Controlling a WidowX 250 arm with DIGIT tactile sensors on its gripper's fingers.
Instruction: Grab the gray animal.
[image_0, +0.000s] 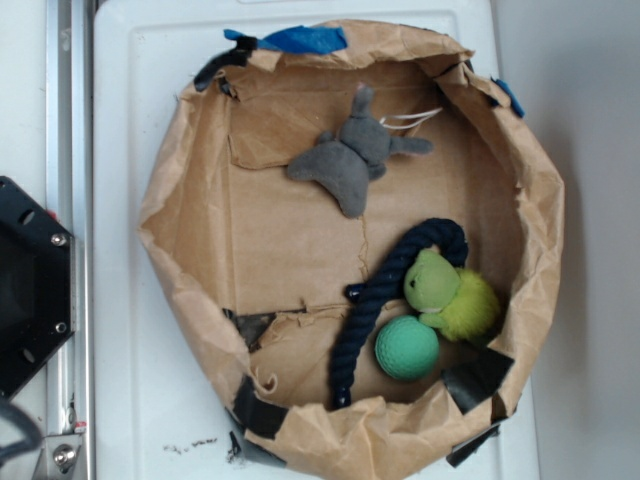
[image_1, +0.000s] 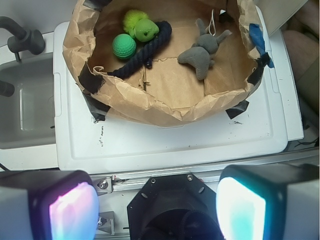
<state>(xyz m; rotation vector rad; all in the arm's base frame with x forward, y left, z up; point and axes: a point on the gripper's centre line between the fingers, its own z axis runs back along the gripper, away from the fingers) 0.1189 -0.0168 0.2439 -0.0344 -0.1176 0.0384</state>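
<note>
the gray animal (image_0: 352, 158) (image_1: 202, 54) lay flat on the floor of the brown paper basin (image_0: 190, 200) (image_1: 150, 102), near its right wall in the wrist view, well apart from the navy rope (image_0: 385, 285) (image_1: 145, 50), green ball (image_0: 407, 347) (image_1: 123, 46) and yellow-green plush (image_0: 452, 293) (image_1: 140, 25). the gripper (image_1: 157, 205) hung outside the basin, released, fingers (image_1: 72, 207) spread and holding nothing.

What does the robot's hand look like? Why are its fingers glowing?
In the wrist view the gripper has two chunky fingers with dark grey outer shells. Their inner pads are pale and see-through and seem lit: the one on the picture's left glows pink to purple, the one on the right glows teal and white. Why they glow, the pictures don't say. Between them sits a black, angular mount with small silver screws.
</note>
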